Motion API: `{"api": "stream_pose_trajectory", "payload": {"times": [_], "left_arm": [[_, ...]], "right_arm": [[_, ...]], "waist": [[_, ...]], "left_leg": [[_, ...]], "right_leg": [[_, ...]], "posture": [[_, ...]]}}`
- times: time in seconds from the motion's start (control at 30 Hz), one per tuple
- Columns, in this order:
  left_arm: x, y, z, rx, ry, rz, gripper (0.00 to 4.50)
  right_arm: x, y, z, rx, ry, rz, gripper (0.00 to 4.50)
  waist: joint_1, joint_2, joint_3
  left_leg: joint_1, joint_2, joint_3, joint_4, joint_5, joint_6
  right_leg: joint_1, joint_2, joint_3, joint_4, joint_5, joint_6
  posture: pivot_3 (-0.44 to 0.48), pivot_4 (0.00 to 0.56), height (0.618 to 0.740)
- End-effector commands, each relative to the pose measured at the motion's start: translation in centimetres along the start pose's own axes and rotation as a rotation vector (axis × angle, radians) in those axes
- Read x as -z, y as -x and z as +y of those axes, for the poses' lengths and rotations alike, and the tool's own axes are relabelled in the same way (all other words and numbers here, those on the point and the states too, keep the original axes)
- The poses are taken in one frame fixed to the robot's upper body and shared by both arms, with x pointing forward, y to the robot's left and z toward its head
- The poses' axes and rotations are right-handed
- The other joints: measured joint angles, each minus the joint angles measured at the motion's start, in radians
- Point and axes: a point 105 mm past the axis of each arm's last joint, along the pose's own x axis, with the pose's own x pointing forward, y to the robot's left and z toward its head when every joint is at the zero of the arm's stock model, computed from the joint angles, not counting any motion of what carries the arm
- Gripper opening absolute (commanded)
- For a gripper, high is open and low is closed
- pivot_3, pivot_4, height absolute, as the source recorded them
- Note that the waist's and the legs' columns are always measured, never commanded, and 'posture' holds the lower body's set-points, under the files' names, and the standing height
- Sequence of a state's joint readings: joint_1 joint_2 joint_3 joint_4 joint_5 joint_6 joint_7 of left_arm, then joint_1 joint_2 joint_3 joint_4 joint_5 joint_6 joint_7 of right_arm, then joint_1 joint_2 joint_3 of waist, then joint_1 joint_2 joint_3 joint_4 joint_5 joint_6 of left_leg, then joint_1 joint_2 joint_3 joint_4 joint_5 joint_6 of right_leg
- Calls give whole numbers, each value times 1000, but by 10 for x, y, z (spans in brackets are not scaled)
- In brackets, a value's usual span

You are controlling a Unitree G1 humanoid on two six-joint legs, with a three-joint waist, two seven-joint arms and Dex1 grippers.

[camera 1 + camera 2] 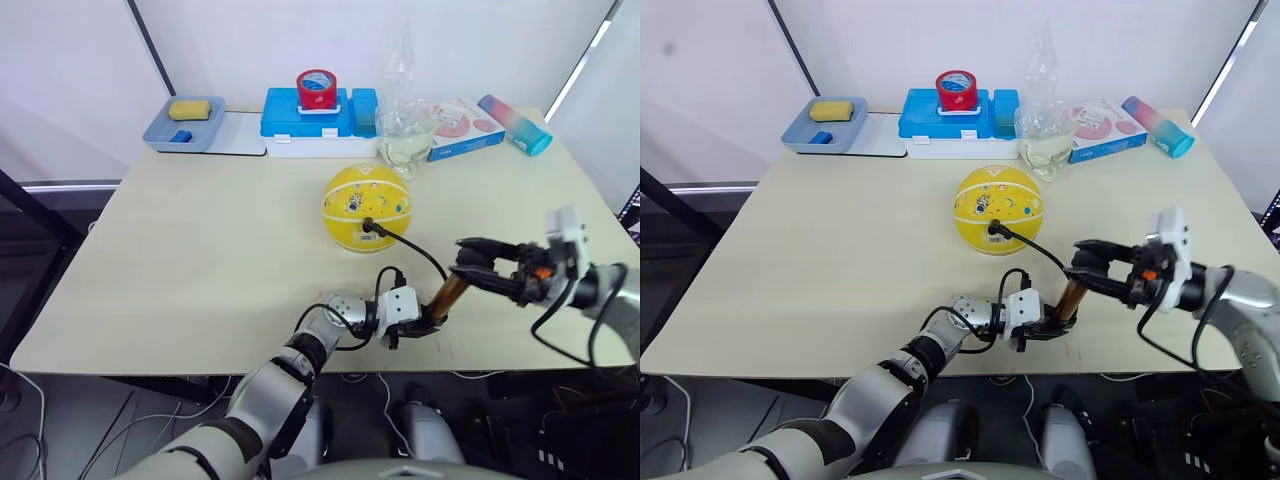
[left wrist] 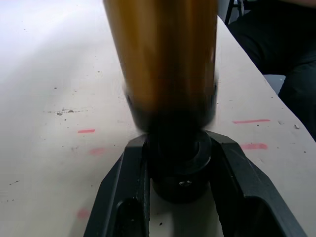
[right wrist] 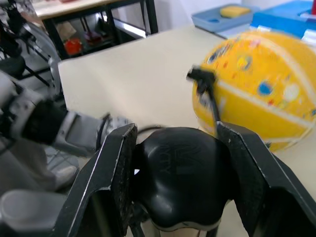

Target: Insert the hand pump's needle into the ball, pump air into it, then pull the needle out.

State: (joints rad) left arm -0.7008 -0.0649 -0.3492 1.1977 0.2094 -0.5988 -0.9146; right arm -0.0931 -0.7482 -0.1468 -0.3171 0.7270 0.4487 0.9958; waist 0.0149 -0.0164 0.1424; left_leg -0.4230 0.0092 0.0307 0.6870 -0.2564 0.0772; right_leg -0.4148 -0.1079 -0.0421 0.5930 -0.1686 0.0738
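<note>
The left gripper has its jaws clamped on the black base cap of the hand pump, pinning it to the tabletop. Just above, the right gripper has its jaws clamped round the black handle. Beyond both, the hose runs to the needle fitting, seated in the ball. The barrel looks rigid and slick, so the caps are the safer holds; the light ball could roll.

Silver-grey jointed arms with black elbow bands and looping black cables end in white wrist housings; each hand has black fingers.
</note>
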Motion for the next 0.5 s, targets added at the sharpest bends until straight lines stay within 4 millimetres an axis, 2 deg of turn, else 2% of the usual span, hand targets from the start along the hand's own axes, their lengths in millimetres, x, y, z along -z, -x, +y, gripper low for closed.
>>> {"api": "stream_pose_trajectory", "payload": {"times": [0.03,0.1,0.27,0.33,0.5], "left_arm": [[19,4,-13,36,35,65,1157],[19,4,-13,36,34,64,1157],[21,5,-13,39,36,73,1157],[21,5,-13,38,36,76,1157],[22,4,-14,42,30,84,1157]], "right_arm": [[30,5,-14,99,2,100,2051],[26,5,-12,79,18,90,2051],[-13,11,-10,40,63,9,2051],[-23,13,-10,33,71,-6,2051],[-78,28,-7,12,92,-110,2051]], "waist": [[-2,0,0],[-2,-1,0],[0,-1,0],[1,-1,0],[2,4,4]], "left_leg": [[2,0,0,0,0,0],[5,1,0,0,0,0],[7,2,0,0,0,0],[6,2,0,0,0,0],[2,0,1,0,0,0]], "right_leg": [[2,0,0,0,0,0],[5,1,0,0,-2,4],[5,1,0,1,-2,4],[4,1,0,1,-2,3],[2,-1,0,0,0,-1]], "posture": [[0,150,739],[0,150,739],[0,150,739],[0,150,739],[0,150,739]]}}
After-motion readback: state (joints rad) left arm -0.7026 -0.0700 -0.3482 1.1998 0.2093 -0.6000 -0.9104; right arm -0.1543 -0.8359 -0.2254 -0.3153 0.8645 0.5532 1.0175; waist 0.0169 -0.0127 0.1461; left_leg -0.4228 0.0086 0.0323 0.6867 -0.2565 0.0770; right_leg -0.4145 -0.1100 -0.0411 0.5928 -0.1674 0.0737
